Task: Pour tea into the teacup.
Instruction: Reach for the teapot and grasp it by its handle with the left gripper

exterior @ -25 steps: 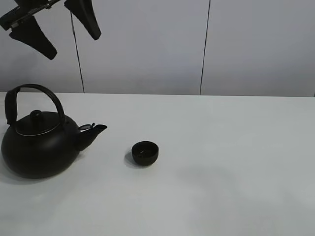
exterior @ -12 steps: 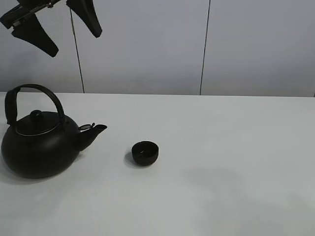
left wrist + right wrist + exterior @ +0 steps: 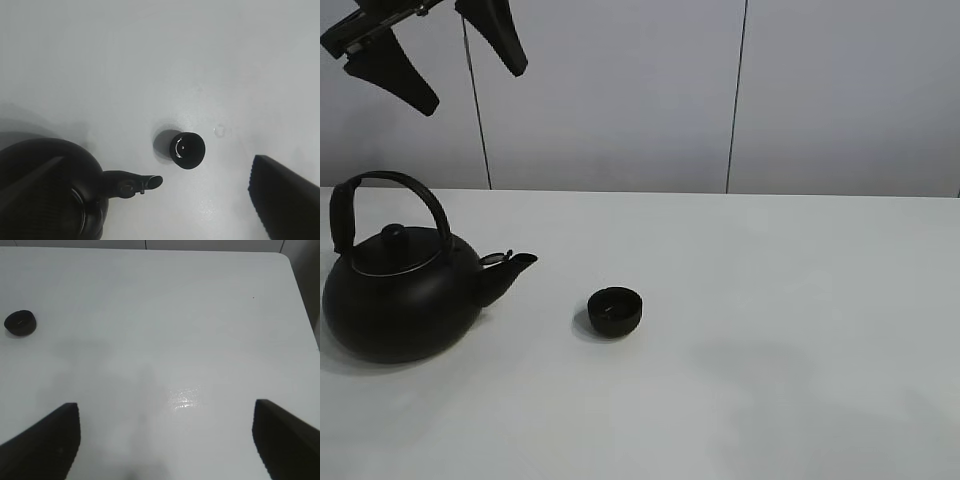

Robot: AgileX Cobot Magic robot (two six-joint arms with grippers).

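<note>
Clearly set apart, the left fingers (image 3: 390, 75) hang high over the left end of the counter (image 3: 800, 300), in front of the wall (image 3: 620, 90), spread wide with nothing between them. Below them the teapot (image 3: 405, 300) stands upright close to the counter's left edge, its lid on and its arched handle raised, the spout pointing toward the middle of the counter. The teacup (image 3: 615, 311) stands upright just off the tip of that spout, apart from it, left of the counter's middle and about midway between the back and front edges. From the left wrist the teacup (image 3: 187, 150) shows from above, mouth up, with the spout near its rim; whether it holds any liquid cannot be told. The right fingers (image 3: 45, 450) are also wide apart over a bare stretch of counter toward the right end, well away from the teacup (image 3: 20, 323), gripping nothing.
</note>
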